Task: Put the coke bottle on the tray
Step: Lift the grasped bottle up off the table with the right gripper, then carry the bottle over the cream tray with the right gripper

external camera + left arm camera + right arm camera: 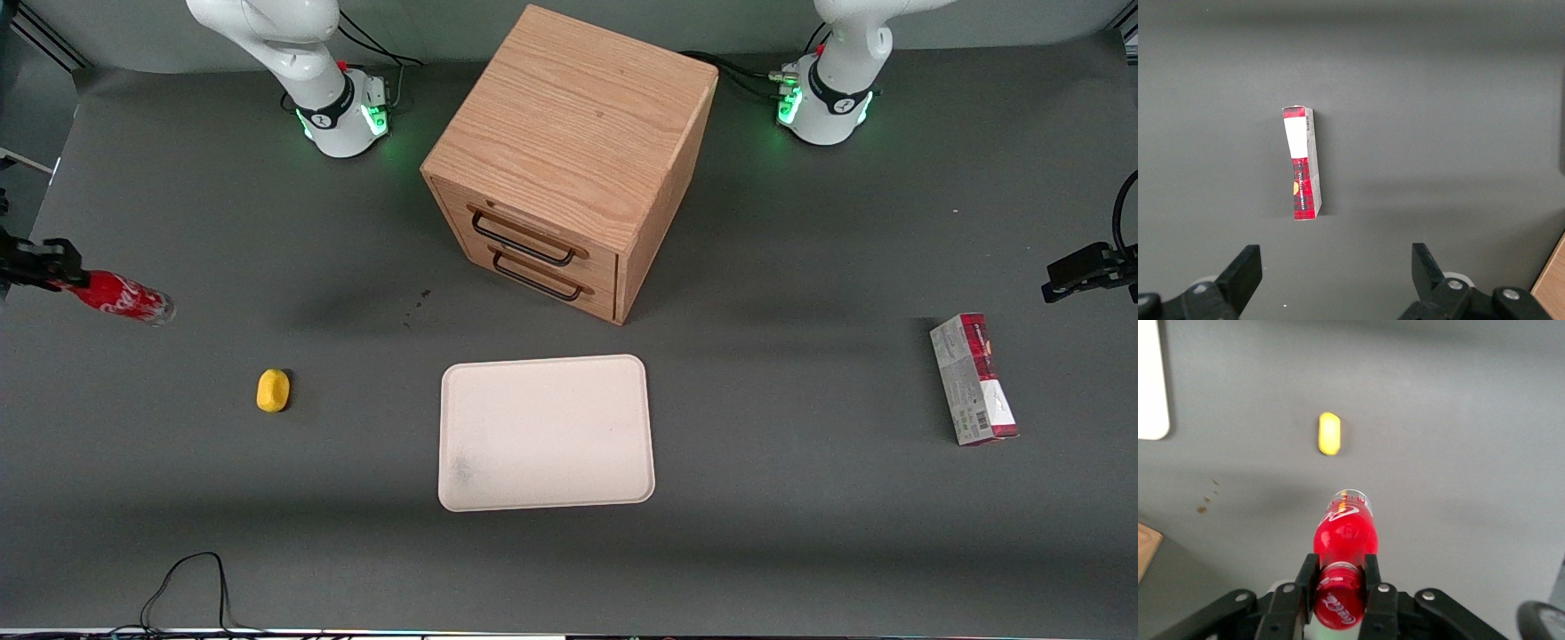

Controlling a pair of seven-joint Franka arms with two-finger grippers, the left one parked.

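My right gripper is at the working arm's end of the table, raised above it, and shut on the cap end of the coke bottle. The bottle is red with white script and a clear base, and it hangs down from the fingers, lifted off the table. In the right wrist view the gripper clamps the neck of the bottle just past its red cap. The cream-white tray lies flat near the middle of the table, in front of the cabinet; its corner shows in the right wrist view.
A wooden two-drawer cabinet stands at the middle, farther from the front camera than the tray. A yellow lump lies between the bottle and the tray; it shows in the right wrist view. A red-and-grey carton lies toward the parked arm's end.
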